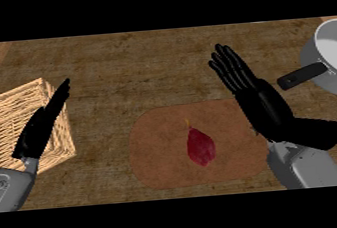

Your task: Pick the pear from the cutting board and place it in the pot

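Right hand, unclenched and empty, hangs at the right edge of the cutting board; we judge the slim pear, lying flat, could roll aside when it closes.

A single view here, from the robot's head, looking steeply down on the counter. It's in close, the counter's top filling nearly the whole view.

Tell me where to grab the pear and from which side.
Probably round its wide belly, the end nearer the robot. The pear lies flat on the board, stem pointing away, so its long sides are free. Come down from above on the right, where the open right hand is, thumb and fingers across the narrow width.
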`<action>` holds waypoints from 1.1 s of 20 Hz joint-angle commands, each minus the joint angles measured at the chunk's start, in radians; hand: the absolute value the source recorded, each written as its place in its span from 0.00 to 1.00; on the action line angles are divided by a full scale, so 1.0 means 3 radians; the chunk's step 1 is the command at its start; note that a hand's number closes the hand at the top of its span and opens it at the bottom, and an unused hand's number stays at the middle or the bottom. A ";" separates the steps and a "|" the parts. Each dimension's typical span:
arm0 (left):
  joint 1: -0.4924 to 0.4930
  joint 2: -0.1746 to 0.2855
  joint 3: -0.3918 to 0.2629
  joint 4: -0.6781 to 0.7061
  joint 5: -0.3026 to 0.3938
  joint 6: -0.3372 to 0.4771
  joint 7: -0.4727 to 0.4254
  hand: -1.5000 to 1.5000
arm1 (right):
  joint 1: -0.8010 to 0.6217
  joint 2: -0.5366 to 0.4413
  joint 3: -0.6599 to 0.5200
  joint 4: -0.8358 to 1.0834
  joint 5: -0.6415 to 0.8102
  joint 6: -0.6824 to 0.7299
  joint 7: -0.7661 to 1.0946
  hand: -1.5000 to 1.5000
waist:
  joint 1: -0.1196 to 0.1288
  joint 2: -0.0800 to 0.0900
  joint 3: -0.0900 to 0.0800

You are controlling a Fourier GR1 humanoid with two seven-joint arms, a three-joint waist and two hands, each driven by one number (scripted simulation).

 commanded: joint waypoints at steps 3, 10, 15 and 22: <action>0.0244 -0.0351 0.0186 -0.0223 0.0111 0.0356 -0.0195 0.50 | 0.0314 -0.0311 -0.0618 -0.0130 -0.0092 0.0162 -0.0719 1.00 | -0.0065 -0.0105 -0.0041; 0.0388 -0.0808 0.0340 -0.0511 0.0321 0.0582 -0.0334 0.50 | 0.1026 -0.0355 -0.1151 0.0414 0.0581 -0.0839 -0.0942 0.00 | -0.0114 -0.0100 -0.0050; 0.0646 -0.0999 0.0245 -0.0669 0.0236 0.0647 -0.0402 0.50 | 0.1522 0.0140 -0.0856 0.0069 0.0614 -0.0735 -0.1983 0.00 | -0.0104 -0.0108 -0.0044; 0.0831 -0.1059 0.0230 -0.0887 0.0134 0.0676 -0.0465 0.50 | 0.1864 -0.0272 -0.0348 -0.0735 0.1355 -0.0899 -0.1039 0.00 | -0.0065 -0.0104 -0.0057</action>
